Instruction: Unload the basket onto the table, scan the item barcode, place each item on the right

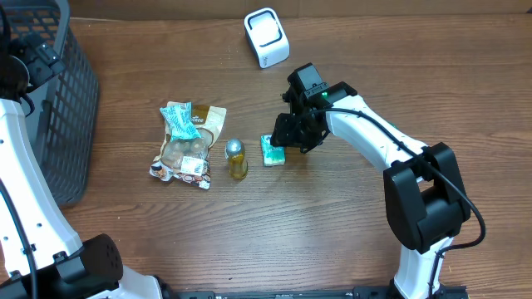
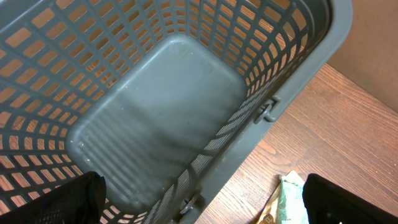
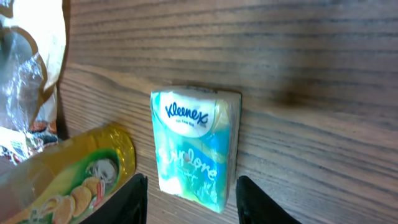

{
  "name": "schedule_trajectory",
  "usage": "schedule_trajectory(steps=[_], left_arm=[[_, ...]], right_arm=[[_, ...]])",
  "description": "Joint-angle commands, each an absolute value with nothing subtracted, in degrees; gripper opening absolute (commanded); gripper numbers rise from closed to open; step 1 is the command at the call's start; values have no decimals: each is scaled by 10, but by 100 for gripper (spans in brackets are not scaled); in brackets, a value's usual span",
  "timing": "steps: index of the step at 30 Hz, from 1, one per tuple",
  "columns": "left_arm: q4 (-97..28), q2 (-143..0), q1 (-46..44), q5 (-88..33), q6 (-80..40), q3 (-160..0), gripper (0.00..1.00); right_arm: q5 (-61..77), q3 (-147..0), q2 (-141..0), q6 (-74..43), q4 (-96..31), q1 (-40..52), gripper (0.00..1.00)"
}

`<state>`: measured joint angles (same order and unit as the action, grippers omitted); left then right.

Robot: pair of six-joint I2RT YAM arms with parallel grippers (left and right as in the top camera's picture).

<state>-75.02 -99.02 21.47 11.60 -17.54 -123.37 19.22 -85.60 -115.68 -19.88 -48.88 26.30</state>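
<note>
Kleenex tissue packet (image 1: 273,150), teal and white, flat on the brown wooden counter (image 1: 332,241) in the overhead view, just right of a small yellow jar with a silver lid (image 1: 237,159) and near a pile of crinkly snack bags (image 1: 187,145). Right fingers (image 1: 284,137) low over the packet's right edge; spread not readable from above. White boxy scanner (image 1: 267,37) well apart near the far edge, bare counter between. Dark grey plastic mesh basket (image 1: 62,100) at the left edge.

From the left wrist: left fingers (image 2: 68,199) spread wide, holding nothing, above the basket.

From the right wrist: right fingers partly open, one on each side of the packet, gripping nothing; narrow gap on the jar side, almost touching on the other. Bare counter beyond the packet.
</note>
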Motion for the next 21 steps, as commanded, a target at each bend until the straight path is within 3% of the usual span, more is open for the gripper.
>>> schedule_trajectory(steps=[1,21], left_arm=[[-748,-993,213,117,-165,-1239,100],[-748,-993,213,117,-165,-1239,100]], right_arm=[[189,-855,-1164,-194,-484,263,40],[185,-854,-1207,-195,-481,274,35]])
